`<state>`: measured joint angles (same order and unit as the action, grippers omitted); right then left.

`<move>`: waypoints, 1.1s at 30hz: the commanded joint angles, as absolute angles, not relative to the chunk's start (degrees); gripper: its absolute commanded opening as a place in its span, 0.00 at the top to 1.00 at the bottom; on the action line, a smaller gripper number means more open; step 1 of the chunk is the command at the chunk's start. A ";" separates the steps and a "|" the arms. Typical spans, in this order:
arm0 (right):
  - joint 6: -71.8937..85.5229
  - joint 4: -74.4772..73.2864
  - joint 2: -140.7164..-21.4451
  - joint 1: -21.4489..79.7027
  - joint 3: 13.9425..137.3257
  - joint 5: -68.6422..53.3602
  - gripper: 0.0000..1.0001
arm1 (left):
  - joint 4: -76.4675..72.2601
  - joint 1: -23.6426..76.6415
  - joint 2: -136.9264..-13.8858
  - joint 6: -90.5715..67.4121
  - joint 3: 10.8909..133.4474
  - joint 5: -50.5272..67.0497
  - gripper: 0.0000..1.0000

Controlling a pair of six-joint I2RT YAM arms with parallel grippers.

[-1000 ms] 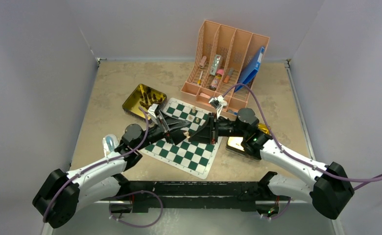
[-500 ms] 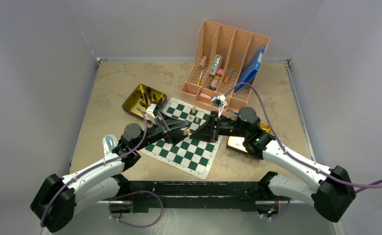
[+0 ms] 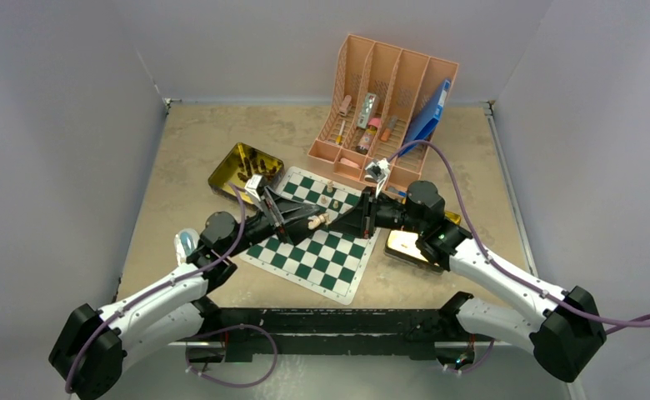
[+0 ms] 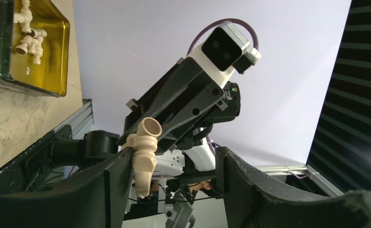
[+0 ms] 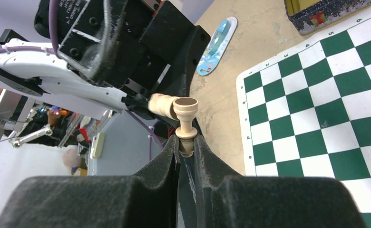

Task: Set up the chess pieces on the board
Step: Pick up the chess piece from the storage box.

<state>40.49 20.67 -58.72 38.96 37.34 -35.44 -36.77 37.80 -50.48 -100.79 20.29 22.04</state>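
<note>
Above the middle of the board [image 3: 322,260], we see the right gripper [image 5: 186,151] pinching a pale tan chess piece [image 5: 185,124] by its narrow end. A second tan piece [image 5: 162,104] lies crosswise against it, and the left gripper [image 4: 171,161] gapes wide.

Two tins [image 3: 240,166], one board [image 3: 308,260] (green-checked)

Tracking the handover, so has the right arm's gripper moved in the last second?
Yes, slightly: the right gripper has shifted away, toward the pink slotted plastic organizer.
</note>
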 commanded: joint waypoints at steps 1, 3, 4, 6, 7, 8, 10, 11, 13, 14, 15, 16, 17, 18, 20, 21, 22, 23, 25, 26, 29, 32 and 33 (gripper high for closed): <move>40.83 21.95 -57.61 38.61 37.45 -35.13 1.00 | -40.08 37.93 -49.26 -99.20 23.07 21.18 0.39; 41.20 22.82 -57.86 38.58 37.19 -35.79 1.00 | -40.08 37.88 -49.34 -98.91 23.01 21.26 0.39; 41.33 22.99 -57.96 38.58 37.10 -35.93 1.00 | -40.08 37.88 -49.39 -98.76 22.98 21.35 0.39; 41.69 23.23 -57.88 38.52 36.89 -35.87 1.00 | -39.96 37.92 -49.31 -98.33 22.81 21.44 0.40; 41.95 23.33 -57.77 38.43 36.79 -35.67 1.00 | -39.68 37.89 -49.23 -98.19 22.77 21.45 0.40; 42.22 23.47 -57.56 38.43 36.70 -35.50 1.00 | -39.30 37.93 -49.03 -98.10 22.57 21.40 0.40; 42.55 23.70 -57.12 38.33 36.59 -35.15 1.00 | -38.85 37.91 -48.63 -98.00 21.85 21.04 0.40; 42.75 23.66 -57.02 38.21 36.49 -34.89 1.00 | -38.46 37.89 -48.38 -98.00 21.42 20.82 0.39; 43.22 23.84 -56.70 38.06 36.40 -34.43 1.00 | -37.45 37.88 -47.70 -98.00 20.84 20.49 0.38; 43.55 24.04 -56.61 37.94 36.31 -34.37 1.00 | -36.87 37.88 -47.41 -98.00 20.51 20.36 0.38; 43.82 24.27 -56.53 37.91 36.29 -34.55 1.00 | -36.63 37.89 -47.19 -97.88 20.34 20.31 0.38; 44.12 24.39 -56.52 37.88 36.23 -34.67 1.00 | -36.31 37.88 -46.82 -97.60 20.15 20.23 0.38; 44.40 24.54 -56.46 37.90 36.17 -34.90 1.00 | -35.76 37.88 -46.58 -96.93 20.17 20.15 0.38; 44.68 24.99 -56.39 37.92 36.03 -35.18 1.00 | -35.10 37.88 -46.32 -95.74 20.26 20.02 0.38; 46.71 27.42 -56.11 37.79 35.04 -36.48 1.00 | -32.53 37.88 -45.79 -91.87 20.80 19.76 0.38; 48.00 28.85 -55.92 37.79 34.58 -37.16 1.00 | -30.79 37.88 -45.53 -90.53 21.04 19.59 0.37; 48.83 29.53 -55.98 37.79 34.39 -37.58 1.00 | -30.33 37.88 -45.34 -89.50 20.79 19.21 0.36; 49.07 29.53 -55.95 37.79 34.51 -37.49 1.00 | -30.78 37.88 -45.21 -88.83 20.22 19.17 0.36; 49.01 28.45 -55.97 37.75 34.98 -36.61 1.00 | -31.47 37.88 -45.00 -87.83 19.34 19.25 0.36; 48.70 27.81 -55.98 37.74 35.24 -36.30 1.00 | -31.70 37.88 -44.89 -87.06 19.18 19.32 0.36; 48.79 27.40 -56.07 37.71 35.38 -36.21 1.00 | -30.97 37.89 -45.32 -82.87 20.45 20.49 0.37; 49.40 27.72 -55.99 37.71 35.35 -35.96 1.00 | -30.36 37.88 -46.08 -79.39 22.51 22.30 0.40; 49.52 27.73 -55.99 37.71 35.48 -35.87 1.00 | -30.04 37.89 -46.28 -78.34 23.08 22.83 0.40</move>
